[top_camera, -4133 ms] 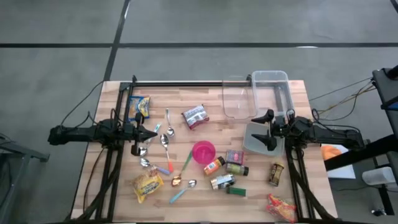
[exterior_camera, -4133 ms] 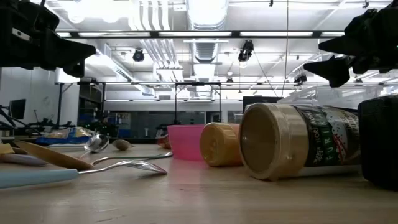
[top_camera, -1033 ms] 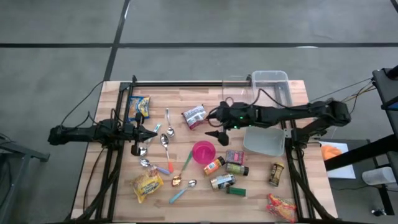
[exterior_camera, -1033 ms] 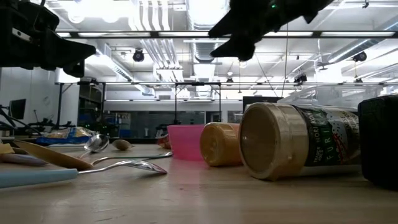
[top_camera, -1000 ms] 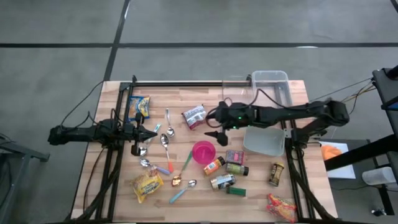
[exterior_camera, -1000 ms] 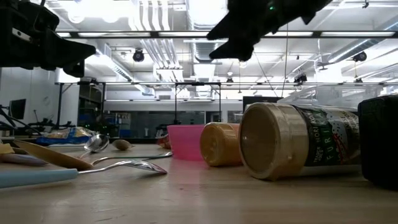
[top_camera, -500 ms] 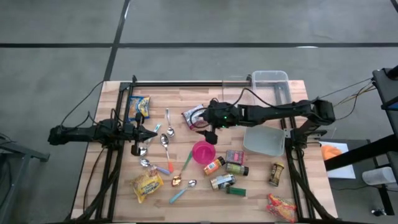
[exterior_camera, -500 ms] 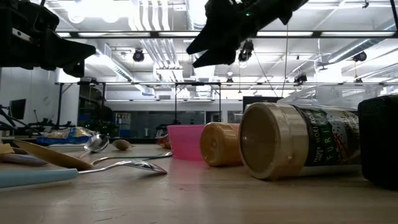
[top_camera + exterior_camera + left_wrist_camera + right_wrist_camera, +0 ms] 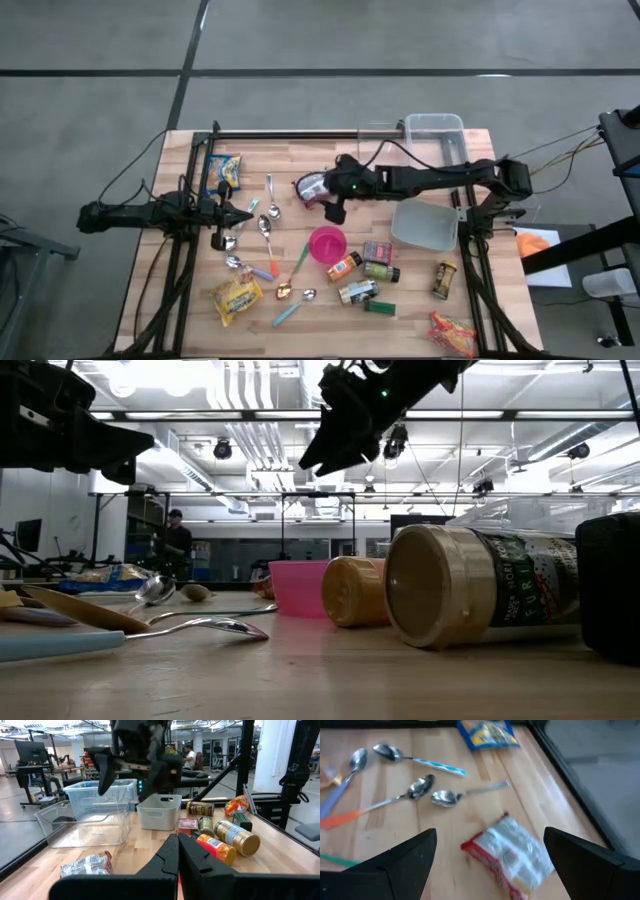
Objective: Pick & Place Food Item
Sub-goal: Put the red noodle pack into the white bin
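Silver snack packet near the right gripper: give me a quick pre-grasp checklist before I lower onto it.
1. right gripper jaws open wide: ok.
2. Gripper over the silver snack packet: ok, the packet sits between the fingers in the right wrist view.
3. Packet lying flat on the table, free of other items: ok.
4. Nearest spoon clear of the packet: ok, apart from it.
5. Height above the packet: still well above it.
6. left gripper shut, parked over the spoons on the left, out of the way: ok.
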Robot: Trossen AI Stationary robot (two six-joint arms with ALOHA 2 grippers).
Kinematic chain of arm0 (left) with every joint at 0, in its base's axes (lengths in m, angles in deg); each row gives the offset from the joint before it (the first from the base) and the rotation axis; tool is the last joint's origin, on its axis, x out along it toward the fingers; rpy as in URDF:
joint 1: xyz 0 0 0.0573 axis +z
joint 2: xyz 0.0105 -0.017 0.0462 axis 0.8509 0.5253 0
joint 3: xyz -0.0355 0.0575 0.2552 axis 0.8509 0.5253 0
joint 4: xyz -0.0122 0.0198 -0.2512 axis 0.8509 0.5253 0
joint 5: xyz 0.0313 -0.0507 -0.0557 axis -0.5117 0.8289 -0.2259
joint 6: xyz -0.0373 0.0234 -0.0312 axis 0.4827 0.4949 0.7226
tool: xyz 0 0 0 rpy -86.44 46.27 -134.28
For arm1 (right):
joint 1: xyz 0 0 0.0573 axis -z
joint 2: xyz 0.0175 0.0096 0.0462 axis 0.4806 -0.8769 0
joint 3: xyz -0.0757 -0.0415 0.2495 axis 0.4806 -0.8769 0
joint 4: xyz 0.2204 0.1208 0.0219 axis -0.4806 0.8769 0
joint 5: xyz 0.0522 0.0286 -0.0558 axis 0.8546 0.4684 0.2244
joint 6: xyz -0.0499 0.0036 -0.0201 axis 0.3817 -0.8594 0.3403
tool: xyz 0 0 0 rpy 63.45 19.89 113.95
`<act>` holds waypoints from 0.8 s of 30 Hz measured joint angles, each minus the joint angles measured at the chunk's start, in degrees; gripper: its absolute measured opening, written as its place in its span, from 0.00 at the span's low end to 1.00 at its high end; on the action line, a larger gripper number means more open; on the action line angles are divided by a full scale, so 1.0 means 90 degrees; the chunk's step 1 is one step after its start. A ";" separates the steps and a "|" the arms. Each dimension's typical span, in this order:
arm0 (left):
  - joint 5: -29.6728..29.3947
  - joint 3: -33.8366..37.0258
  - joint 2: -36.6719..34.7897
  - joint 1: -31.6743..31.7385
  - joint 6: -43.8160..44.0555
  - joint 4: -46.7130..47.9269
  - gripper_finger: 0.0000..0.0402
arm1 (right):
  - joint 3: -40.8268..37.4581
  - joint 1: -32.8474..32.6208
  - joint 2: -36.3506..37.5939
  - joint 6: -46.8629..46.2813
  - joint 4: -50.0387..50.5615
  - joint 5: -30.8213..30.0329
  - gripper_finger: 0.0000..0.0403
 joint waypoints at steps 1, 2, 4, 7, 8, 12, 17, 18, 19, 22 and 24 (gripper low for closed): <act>0.0001 -0.0001 0.0001 -0.0001 0.0000 0.0001 0.00 | 0.0000 0.0064 0.0005 -0.0128 0.0175 -0.0002 0.91; 0.0000 0.0001 0.0004 -0.0001 0.0000 0.0002 0.00 | -0.0005 0.0130 0.0002 -0.0183 0.0322 0.0004 0.91; 0.0001 -0.0001 0.0002 -0.0001 -0.0001 0.0000 0.00 | -0.0012 0.0276 -0.0032 -0.0177 0.0493 0.0119 0.91; 0.0001 0.0000 0.0000 -0.0001 0.0000 0.0000 0.00 | -0.0012 0.0494 -0.0147 -0.0155 0.0480 0.0414 0.91; 0.0001 0.0002 0.0000 -0.0001 0.0000 0.0002 0.00 | -0.0010 0.0560 -0.0213 -0.0150 0.0465 0.0499 0.91; 0.0001 0.0001 0.0002 -0.0001 -0.0001 0.0002 0.00 | 0.0012 0.0793 -0.0625 0.0182 0.0693 0.0525 0.91; 0.0001 -0.0001 0.0012 -0.0001 0.0001 0.0000 0.00 | 0.0229 0.0964 -0.1171 0.0658 0.0741 0.0437 0.91; 0.0001 0.0000 0.0012 -0.0001 0.0001 0.0000 0.00 | 0.0297 0.0978 -0.1241 0.0675 0.0783 0.0440 0.91; 0.0000 -0.0001 0.0010 -0.0001 0.0001 0.0000 0.00 | 0.0373 0.0996 -0.1311 0.0704 0.0846 0.0442 0.91; 0.0001 0.0001 0.0012 -0.0001 0.0001 0.0002 0.00 | 0.0638 0.1030 -0.1507 0.0889 0.1073 0.0427 0.91; 0.0001 0.0001 0.0012 -0.0001 0.0002 0.0002 0.00 | 0.0844 0.1066 -0.1658 0.0979 0.1326 0.0425 0.91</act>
